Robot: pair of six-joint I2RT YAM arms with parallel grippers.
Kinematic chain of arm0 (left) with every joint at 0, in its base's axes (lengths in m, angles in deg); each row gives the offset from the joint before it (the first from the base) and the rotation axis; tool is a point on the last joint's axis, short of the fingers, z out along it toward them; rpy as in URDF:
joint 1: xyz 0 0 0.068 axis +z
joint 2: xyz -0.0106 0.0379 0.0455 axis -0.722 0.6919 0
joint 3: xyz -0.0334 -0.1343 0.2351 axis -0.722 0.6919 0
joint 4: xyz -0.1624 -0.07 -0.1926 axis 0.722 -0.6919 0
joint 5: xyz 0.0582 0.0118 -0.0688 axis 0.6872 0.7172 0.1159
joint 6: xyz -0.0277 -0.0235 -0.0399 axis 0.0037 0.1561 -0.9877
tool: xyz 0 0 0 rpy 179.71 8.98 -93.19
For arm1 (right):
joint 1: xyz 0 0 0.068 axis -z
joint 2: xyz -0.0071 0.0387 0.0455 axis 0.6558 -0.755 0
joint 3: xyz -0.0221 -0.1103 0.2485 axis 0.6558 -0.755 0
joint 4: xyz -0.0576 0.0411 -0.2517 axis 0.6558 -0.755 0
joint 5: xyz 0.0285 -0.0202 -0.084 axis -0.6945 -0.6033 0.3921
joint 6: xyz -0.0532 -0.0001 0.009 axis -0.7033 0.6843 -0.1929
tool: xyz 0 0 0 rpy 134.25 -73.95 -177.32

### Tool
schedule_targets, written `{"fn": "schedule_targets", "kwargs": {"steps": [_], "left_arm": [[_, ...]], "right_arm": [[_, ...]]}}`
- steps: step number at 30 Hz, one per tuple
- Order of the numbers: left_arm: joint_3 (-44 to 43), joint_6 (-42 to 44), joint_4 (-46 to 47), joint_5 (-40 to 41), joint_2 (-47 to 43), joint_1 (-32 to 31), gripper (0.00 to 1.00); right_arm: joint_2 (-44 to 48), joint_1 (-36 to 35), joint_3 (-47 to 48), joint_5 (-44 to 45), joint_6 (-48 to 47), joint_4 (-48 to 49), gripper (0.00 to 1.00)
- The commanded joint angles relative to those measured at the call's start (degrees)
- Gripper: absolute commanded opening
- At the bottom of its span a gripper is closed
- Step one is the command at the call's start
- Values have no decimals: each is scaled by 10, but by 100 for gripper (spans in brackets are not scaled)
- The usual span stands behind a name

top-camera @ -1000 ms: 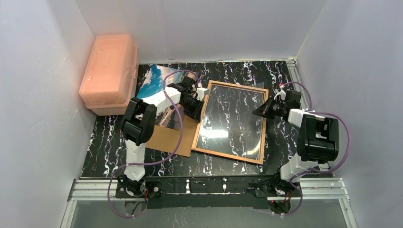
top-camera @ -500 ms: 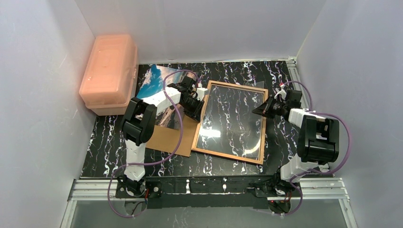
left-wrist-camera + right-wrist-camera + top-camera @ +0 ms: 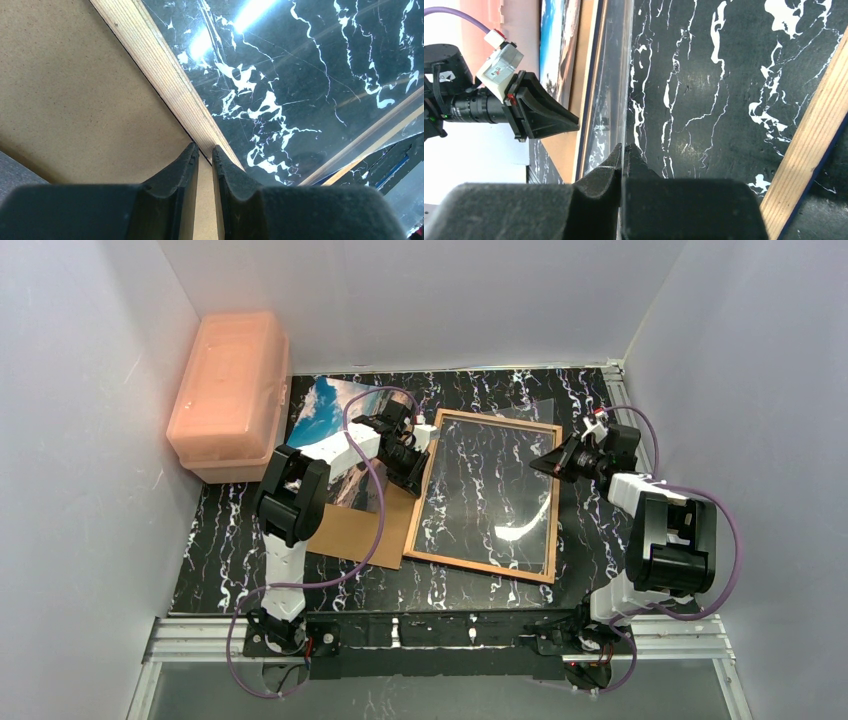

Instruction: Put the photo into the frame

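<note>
From above, the frame (image 3: 478, 566) lies flat in the middle of the black marbled table (image 3: 230, 540), wood-brown back upward, its left rail overlapping a brown backing board (image 3: 350, 532). The photo (image 3: 322, 410) rests at the far left, partly on that board and partly under the left arm, beside a pink lidded box (image 3: 230, 390). The left gripper (image 3: 418, 476) sits at the frame's left rail and the right gripper (image 3: 545, 465) at its right rail, where a corner of the clear pane (image 3: 545, 408) juts past the far right corner. In the left wrist view the fingers (image 3: 187, 165) stand narrow, with the light wood rail wider than the slim gap between them, so they do not pinch it. In the right wrist view the right gripper's fingers (image 3: 634, 157) are pressed together on the thin edge of the clear pane, which stands raised off the table, with the photo beyond it at upper left.
</note>
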Motion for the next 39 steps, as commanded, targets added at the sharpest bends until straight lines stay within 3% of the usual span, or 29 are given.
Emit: {"fn": "schedule_targets", "kwargs": {"steps": [1,10,22,39], "left_arm": [[-12,7,-13,-12,0,-5,15],[-11,11,-13,-12,0,-5,15],[-15,11,-15,-12,-1,-5,15],[-17,11,-15,-15,2,-5,14]], "right_arm": [[10,-2,-1,-19,34,51,1],[24,-3,-3,-34,123,58,1],[64,-4,20,-19,115,-6,1],[-13,-10,44,-17,40,-35,1]]}}
